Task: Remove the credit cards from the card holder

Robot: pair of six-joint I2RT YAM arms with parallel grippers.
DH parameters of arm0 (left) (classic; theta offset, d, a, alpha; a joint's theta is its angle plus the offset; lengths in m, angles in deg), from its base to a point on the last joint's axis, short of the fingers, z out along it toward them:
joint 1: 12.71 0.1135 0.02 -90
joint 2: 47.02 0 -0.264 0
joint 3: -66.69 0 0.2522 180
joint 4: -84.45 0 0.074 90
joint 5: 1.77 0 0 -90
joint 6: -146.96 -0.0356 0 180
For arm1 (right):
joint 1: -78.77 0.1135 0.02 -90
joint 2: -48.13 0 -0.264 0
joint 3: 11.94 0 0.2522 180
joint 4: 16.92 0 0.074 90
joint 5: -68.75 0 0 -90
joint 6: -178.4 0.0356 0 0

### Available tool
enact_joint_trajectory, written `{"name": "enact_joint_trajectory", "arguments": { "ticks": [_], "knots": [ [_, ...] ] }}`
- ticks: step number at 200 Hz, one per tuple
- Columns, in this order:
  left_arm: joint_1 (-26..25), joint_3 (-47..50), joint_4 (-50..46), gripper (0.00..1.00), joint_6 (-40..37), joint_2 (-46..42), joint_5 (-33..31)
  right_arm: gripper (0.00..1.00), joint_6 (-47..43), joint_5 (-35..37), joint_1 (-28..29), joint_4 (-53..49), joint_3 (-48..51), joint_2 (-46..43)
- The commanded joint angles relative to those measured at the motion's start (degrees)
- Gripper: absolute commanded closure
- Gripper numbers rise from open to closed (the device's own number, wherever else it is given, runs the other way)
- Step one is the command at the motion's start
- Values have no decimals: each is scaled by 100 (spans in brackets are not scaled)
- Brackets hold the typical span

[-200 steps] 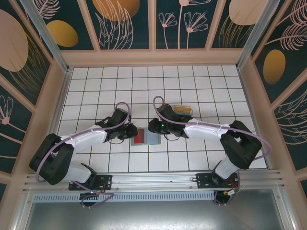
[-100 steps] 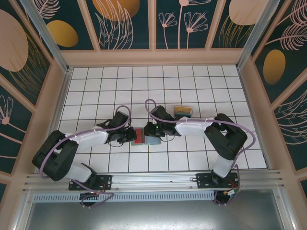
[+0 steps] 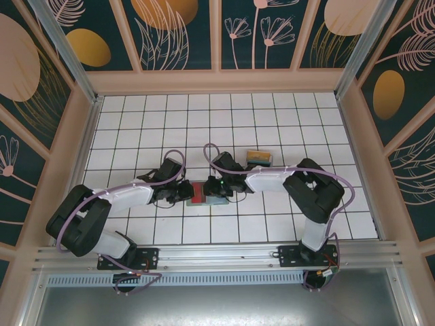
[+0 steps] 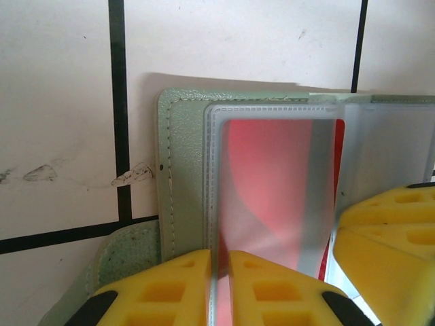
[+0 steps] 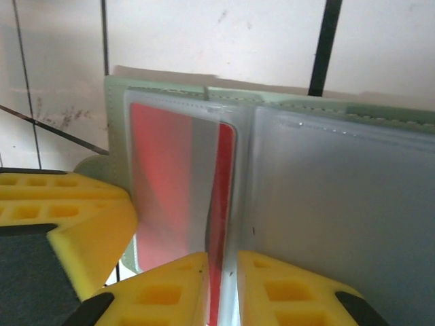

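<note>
The left hand is still part open around the near edge of the clear sleeve covering the left panel. The right hand is clamping on what looks like the exposed edge of the red card beside the fold, though some sleeve film may be caught in with it. That is what has been changing: a second back the right hand was hanging higher over the right panel. It has been coming down near the spine, so its wrist is now covering the pale side in the top view, while the left hand has been nudging in only slightly. The card holder is lying open and flat on the tiled bench between the two hands, the red card sitting in its pocket. A small sponge is resting just behind the right arm. With one hand at the sleeve and the other on the card, the pull-out seems to be getting set up.
</note>
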Motion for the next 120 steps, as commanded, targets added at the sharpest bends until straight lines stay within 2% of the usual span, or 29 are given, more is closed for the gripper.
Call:
{"name": "enact_joint_trajectory", "arguments": {
  "ticks": [1,57,78,92,120],
  "knots": [
    [37,99,-15,84,66,73,103,82,32,-139,19,-83,-167,170],
    [39,100,37,84,80,68,178,83,51,-295,4,48,-154,232],
    [32,95,25,84,90,67,182,90,42,-372,10,140,-150,243],
    [36,94,5,84,88,67,175,100,48,-380,-5,137,-131,216],
    [37,73,-123,86,102,32,51,100,112,-320,-70,206,82,-14]
  ]
}}
